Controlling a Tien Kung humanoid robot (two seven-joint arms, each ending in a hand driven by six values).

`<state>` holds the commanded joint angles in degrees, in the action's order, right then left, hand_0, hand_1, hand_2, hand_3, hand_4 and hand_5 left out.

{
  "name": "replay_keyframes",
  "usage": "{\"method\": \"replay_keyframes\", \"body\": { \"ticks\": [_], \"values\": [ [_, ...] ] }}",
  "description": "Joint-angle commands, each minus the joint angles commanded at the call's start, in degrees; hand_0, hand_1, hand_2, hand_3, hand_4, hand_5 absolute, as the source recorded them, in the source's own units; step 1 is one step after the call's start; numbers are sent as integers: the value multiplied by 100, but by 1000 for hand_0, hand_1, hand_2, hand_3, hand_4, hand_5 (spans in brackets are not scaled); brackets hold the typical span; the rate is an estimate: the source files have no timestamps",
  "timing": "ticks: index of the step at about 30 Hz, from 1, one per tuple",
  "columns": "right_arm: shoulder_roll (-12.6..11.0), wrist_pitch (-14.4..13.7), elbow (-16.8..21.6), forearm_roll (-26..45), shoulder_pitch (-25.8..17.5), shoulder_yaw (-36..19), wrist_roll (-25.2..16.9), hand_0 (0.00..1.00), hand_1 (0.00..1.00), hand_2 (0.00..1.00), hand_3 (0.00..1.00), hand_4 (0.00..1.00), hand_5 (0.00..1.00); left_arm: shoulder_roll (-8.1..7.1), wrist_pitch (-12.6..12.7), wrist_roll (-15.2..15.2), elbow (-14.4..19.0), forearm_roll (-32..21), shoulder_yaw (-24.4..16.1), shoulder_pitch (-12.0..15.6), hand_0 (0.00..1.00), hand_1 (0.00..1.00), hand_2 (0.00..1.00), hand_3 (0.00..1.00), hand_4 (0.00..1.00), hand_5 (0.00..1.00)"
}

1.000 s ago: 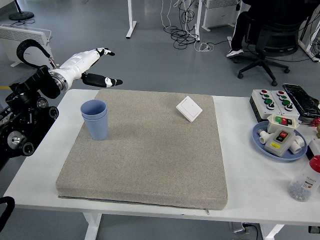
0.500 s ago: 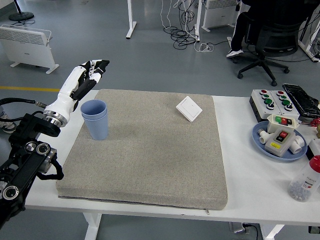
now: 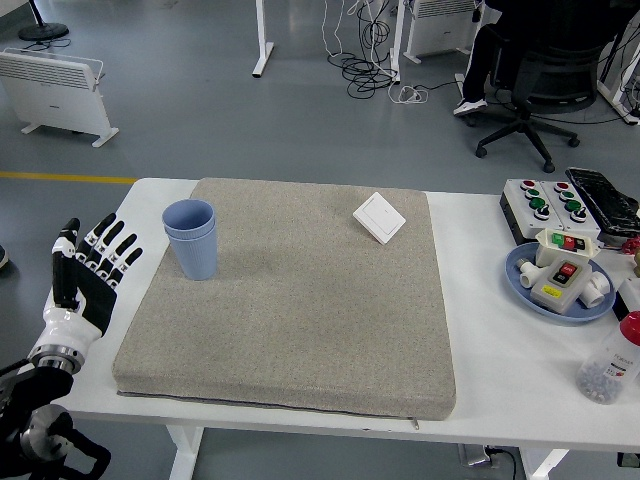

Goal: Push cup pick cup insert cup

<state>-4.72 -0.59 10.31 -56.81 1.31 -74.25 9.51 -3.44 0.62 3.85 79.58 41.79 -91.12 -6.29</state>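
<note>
Pale blue plastic stacked cups (image 3: 192,238), plain, no print. Speckled grey-beige fabric mat (image 3: 300,310). White square switch plate (image 3: 379,218). White table top (image 3: 500,350). Left robot hand (image 3: 88,280): black palm, black fingers with white bands, on a black arm. Light blue round plate (image 3: 520,283) carrying white and yellow boxes with red and green buttons. White control box (image 3: 548,205) with red and green buttons. Clear bottle (image 3: 610,365), red cap.

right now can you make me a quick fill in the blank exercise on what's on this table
1. The stacked blue cups stand upright on the grey ____.
2. The left robot hand, fingers spread, holds ____.
3. The white switch lies to the ____ of the cups in the picture.
4. The blue plate sits near the table's ____ edge.

Missing words: mat; nothing; right; right
</note>
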Motion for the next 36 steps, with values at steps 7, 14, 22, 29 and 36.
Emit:
{"method": "replay_keyframes", "body": {
  "ticks": [7, 14, 22, 29, 36],
  "values": [
    [-10, 5, 0, -63, 37, -16, -2, 692, 594, 603, 547, 109, 459, 55, 36, 47, -18, 21, 5, 232, 838, 870, 929, 831, 606, 998],
    [-28, 14, 0, -46, 67, -2, -6, 692, 594, 602, 547, 109, 460, 117, 54, 65, -48, 154, -21, 119, 843, 869, 929, 833, 607, 998],
    [-19, 14, 0, -75, 95, -2, -4, 690, 592, 604, 547, 109, 461, 126, 80, 46, -51, 97, -93, 93, 846, 868, 929, 854, 603, 998],
    [-38, 19, 0, -111, 99, -10, -3, 690, 592, 604, 547, 109, 462, 112, 96, 51, -47, 104, -124, 130, 849, 870, 930, 859, 603, 998],
    [-57, 12, 0, -104, 91, -44, 11, 691, 592, 601, 547, 110, 460, 115, 86, 29, -66, 131, -115, 64, 849, 872, 937, 866, 602, 998]
  ]
}}
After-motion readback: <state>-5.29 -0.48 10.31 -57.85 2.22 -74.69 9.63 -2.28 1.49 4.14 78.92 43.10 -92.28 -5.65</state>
